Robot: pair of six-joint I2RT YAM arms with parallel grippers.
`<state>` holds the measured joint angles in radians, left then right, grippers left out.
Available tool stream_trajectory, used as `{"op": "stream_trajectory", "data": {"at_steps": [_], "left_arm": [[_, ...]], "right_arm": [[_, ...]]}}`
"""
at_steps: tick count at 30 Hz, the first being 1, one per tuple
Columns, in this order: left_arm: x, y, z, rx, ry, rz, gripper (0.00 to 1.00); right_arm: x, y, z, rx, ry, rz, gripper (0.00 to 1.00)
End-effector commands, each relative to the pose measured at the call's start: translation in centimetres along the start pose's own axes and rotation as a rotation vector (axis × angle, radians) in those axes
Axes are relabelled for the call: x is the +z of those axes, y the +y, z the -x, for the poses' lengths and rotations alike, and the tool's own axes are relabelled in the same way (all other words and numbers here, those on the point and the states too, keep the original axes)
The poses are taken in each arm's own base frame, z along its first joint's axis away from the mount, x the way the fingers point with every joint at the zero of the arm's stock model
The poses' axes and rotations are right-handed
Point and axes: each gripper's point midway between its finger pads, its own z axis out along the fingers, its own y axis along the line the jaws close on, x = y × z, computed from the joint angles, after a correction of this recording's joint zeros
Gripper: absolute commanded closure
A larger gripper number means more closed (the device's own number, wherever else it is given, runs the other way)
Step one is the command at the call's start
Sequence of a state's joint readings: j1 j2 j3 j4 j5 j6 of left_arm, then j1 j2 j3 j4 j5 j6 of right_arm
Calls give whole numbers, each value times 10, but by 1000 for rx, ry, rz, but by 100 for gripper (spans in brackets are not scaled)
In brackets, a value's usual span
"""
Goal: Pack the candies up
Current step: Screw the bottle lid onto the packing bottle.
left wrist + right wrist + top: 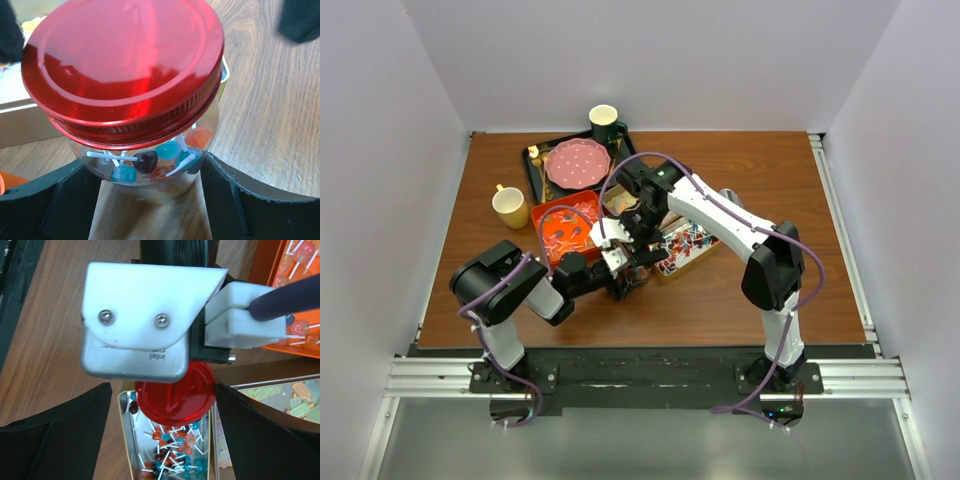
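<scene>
Brown wooden tabletop (740, 300) | left pincer (147, 175) clamped on a glass jar (205, 122) with red lid (120, 60), candies (145, 161) inside between its fingers | right pincer (162, 390) spread wide above that lid, more candies in a tin (122, 440) beneath | lettering on silver housing (135, 350) unreadable

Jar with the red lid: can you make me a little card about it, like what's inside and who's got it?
jar: clear glass
lid: shiny red, on the jar
inside: blue, red and dark lollipops on white sticks
left end effector: fingers hugging both sides of the jar
right end effector: open, above the lid
</scene>
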<state>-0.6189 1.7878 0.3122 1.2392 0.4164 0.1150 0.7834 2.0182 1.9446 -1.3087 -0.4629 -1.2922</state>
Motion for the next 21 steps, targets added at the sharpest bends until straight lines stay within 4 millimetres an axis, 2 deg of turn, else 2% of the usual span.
{"op": "stream_trajectory", "data": {"at_steps": [1, 11, 13, 14, 17, 18, 21], "left_arm": [[-4, 1, -16, -31, 58, 12, 100], [-3, 1, -17, -34, 60, 10, 100], [-3, 1, -18, -34, 62, 10, 100], [-3, 1, -18, -37, 63, 10, 100], [-3, 1, -18, -37, 63, 8, 100], [-3, 1, -18, -37, 63, 8, 100], [-3, 0, -18, -35, 62, 5, 100]], "right_arm": [[-1, -7, 2, -17, -8, -12, 15], [-2, -3, -10, 107, 34, -63, 43], [-1, 5, -13, 168, 38, -70, 45], [-2, 3, -15, 185, 41, -95, 46], [4, 13, -24, 293, 60, -117, 48], [10, 20, -33, 331, 89, -108, 48], [13, 24, -40, 460, 102, -163, 51]]}}
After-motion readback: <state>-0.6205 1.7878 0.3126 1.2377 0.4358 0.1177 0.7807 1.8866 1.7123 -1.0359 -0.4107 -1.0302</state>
